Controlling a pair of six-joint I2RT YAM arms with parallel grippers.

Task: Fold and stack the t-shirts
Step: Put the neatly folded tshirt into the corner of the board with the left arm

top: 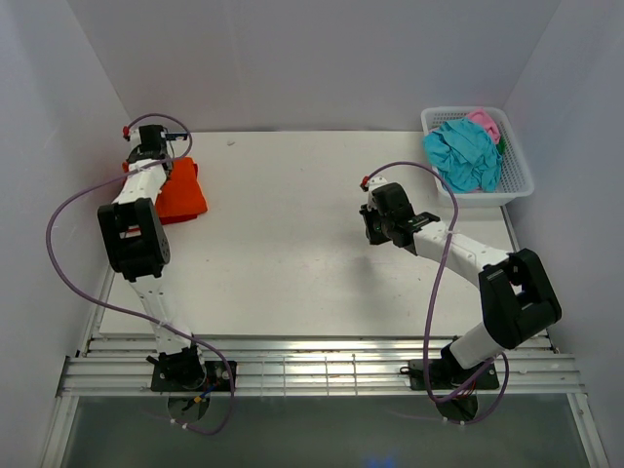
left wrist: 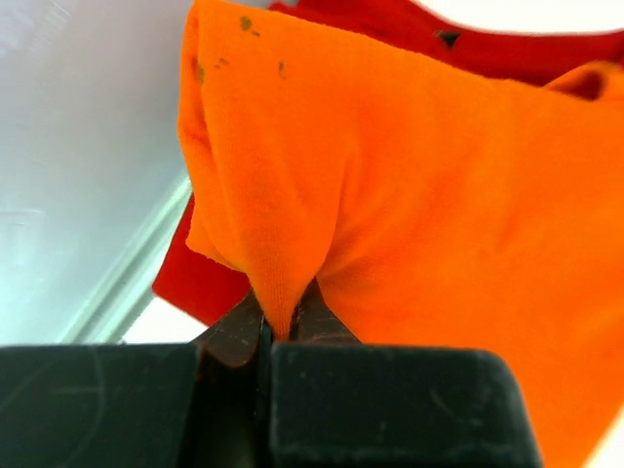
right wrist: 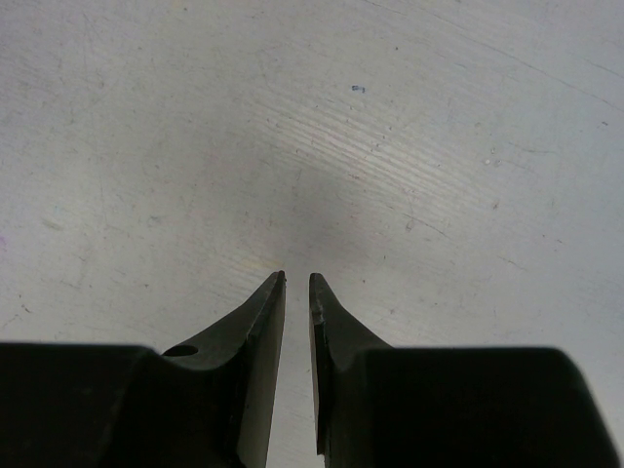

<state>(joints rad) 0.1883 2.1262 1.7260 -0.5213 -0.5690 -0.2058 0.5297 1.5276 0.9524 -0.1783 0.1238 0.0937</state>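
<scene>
From above, the orange t-shirt (top: 181, 192) lies folded at the left edge of the table (top: 292, 253), in the upper left of the frame; the left gripper (top: 159, 156) sits at its upper edge, its fingertips hidden under the wrist, so the grip cannot be read here; any cloth beneath the orange is hard to make out; in the upper right a white lattice basket (top: 517, 180) holds a crumpled teal t-shirt (top: 466, 154) with a pink t-shirt (top: 485, 121) mostly buried behind it; the right gripper (top: 374, 224) hangs over bare table right of centre, well apart from the basket, fingers again out of sight. In the left wrist view the left gripper's fingers (left wrist: 234, 336) are pinched tight on a pulled-up fold of the orange t-shirt, which fills most of the frame and is cut off at the right and bottom; a red t-shirt (left wrist: 195, 283) shows beneath it at lower left and along the top edge, mostly covered; a pale wall (left wrist: 78, 146) fills the left. In the right wrist view the right gripper's fingers (right wrist: 263, 322) stand a narrow slit apart with nothing between them, over scuffed table; whether the tips touch it cannot be told.
</scene>
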